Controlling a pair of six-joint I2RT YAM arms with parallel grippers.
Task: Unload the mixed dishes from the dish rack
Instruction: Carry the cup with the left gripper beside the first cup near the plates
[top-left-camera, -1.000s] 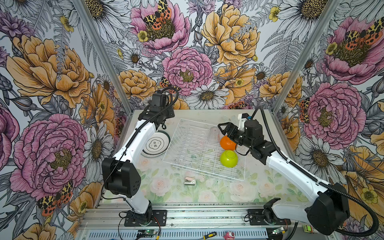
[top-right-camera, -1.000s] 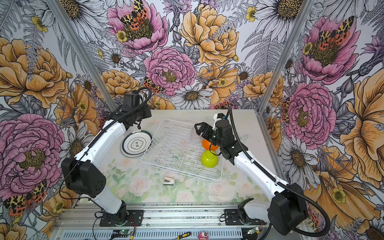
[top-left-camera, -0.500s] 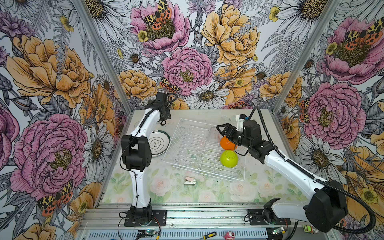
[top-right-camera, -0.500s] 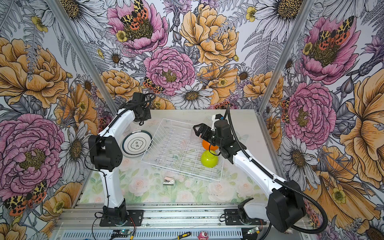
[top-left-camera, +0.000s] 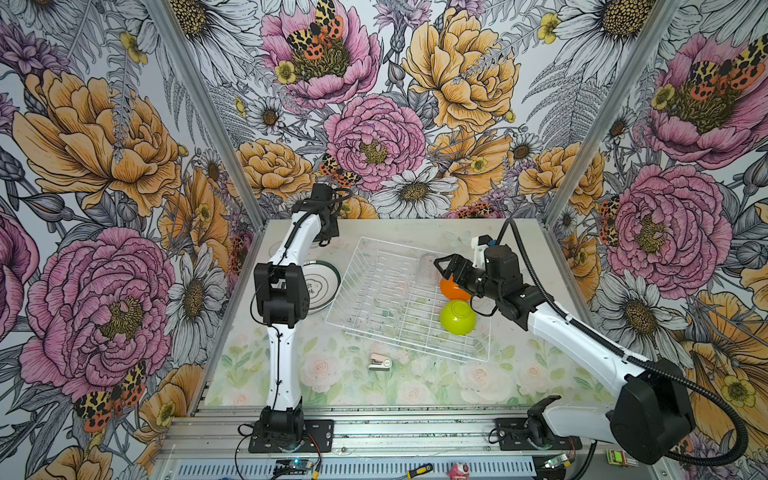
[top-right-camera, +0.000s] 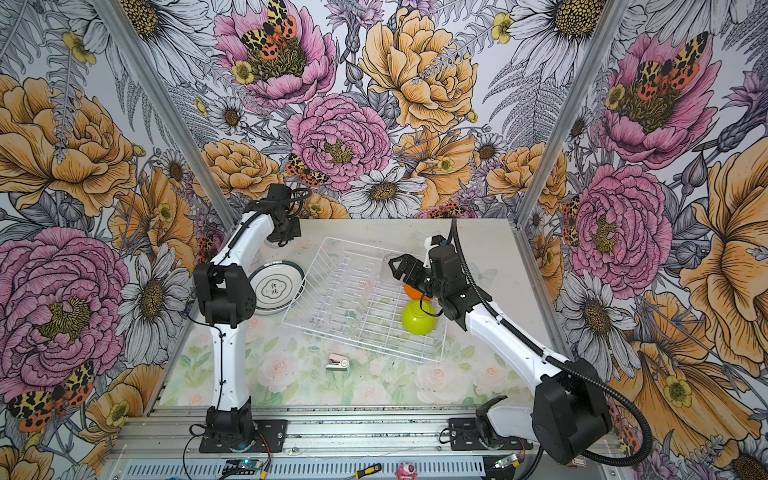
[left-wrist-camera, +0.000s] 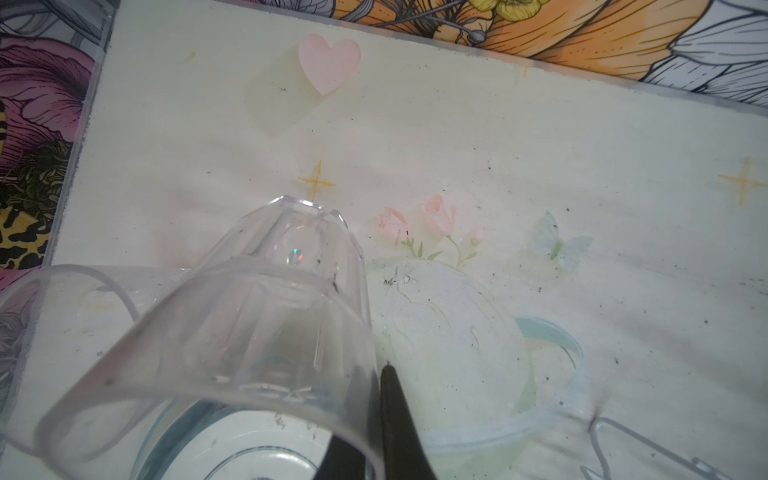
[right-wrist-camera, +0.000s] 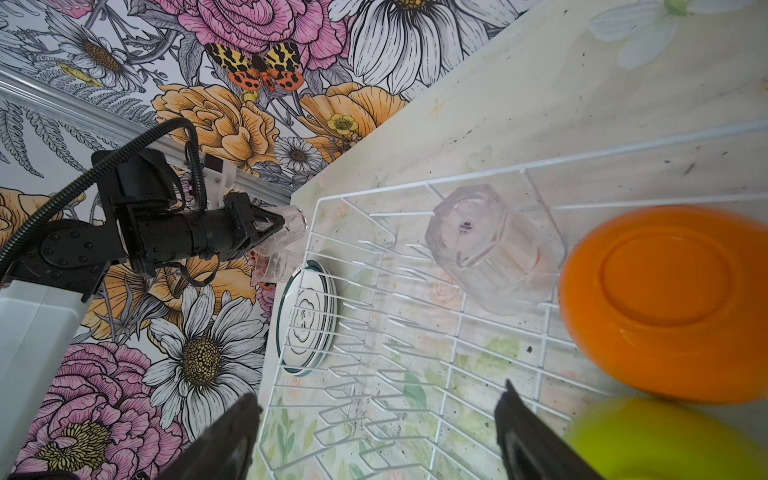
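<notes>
Top views: left gripper (top-left-camera: 327, 240) hangs by the worktop's far-left corner, past the plates (top-left-camera: 322, 286); dish rack (top-left-camera: 386, 299) mid-worktop holds orange bowl (top-left-camera: 453, 291), lime bowl (top-left-camera: 458, 318).
Left wrist: fingers (left-wrist-camera: 399, 415) pinch the held tumbler (left-wrist-camera: 266, 332) at its rim — we would lower it gently, clear of the plates.
Right wrist: right gripper (right-wrist-camera: 380, 432) spread, empty, over the rack tumbler (right-wrist-camera: 490, 249).
Change: left elbow has swung upright; right arm unchanged.

Orange bowl (right-wrist-camera: 665, 303) (inverted) in rack (top-left-camera: 390, 299)
</notes>
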